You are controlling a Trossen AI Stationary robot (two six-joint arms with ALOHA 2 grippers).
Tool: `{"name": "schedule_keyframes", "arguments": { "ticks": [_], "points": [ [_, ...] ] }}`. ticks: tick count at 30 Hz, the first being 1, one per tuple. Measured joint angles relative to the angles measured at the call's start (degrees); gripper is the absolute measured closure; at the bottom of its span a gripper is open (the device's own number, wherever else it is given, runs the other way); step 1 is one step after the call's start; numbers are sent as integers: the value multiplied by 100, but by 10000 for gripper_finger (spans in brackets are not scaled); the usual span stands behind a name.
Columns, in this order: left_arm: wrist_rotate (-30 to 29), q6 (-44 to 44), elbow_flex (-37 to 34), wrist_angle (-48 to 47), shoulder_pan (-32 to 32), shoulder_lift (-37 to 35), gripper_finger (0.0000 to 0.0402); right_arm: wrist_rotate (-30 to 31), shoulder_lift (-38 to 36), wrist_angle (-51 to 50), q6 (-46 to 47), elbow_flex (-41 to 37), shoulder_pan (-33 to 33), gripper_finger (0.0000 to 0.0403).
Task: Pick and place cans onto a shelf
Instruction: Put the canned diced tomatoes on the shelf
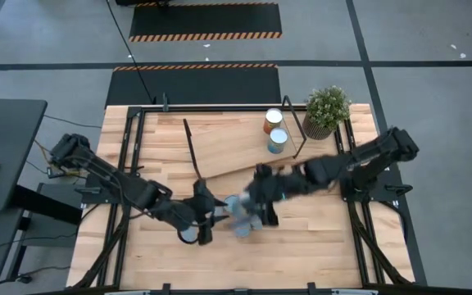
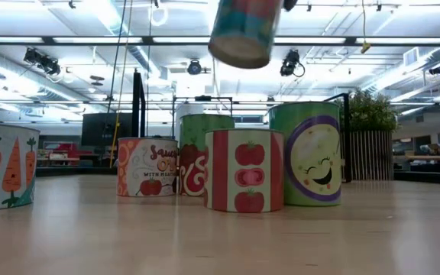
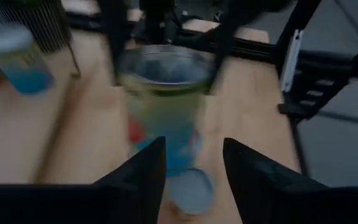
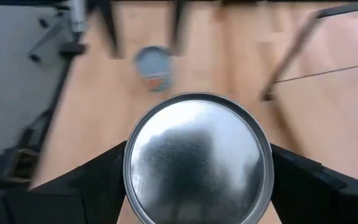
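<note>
My right gripper is clamped on a shiny silver-topped cylindrical can, lifted clear of the wooden tabletop near its middle. My left gripper hovers just beside it, fingers apart. Two more cans stand on the flat light-wood shelf board beside the potted green plant.

right tool clamped, left tool agape
</note>
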Motion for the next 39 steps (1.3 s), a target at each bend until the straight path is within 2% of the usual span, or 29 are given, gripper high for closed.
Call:
{"name": "schedule_keyframes", "arguments": {
  "ticks": [4, 8, 14, 21, 29, 39],
  "points": [
    [-47, 847, -1, -433, 263, -126, 246, -104, -113, -192, -636, 0, -663, 72],
    [9, 1175, -1, -764, 626, -175, 255, -473, -122, -303, -1062, 0, -1423, 71],
    [562, 1877, -5, -918, 1313, -390, 272, -726, -122, -313, -1577, 0, -2237, 70],
    [640, 2242, -5, -1432, 1889, -810, 285, -1172, -120, -309, -2249, 0, -3029, 70],
    [790, 2537, -1, -1381, 2646, -1049, 285, -1823, 188, -173, -2944, 11, -4107, 70],
    [900, 2544, -1, -1057, 3435, -1056, 285, -1834, 1012, 21, -3565, 2, -4750, 71]
  ]
}}
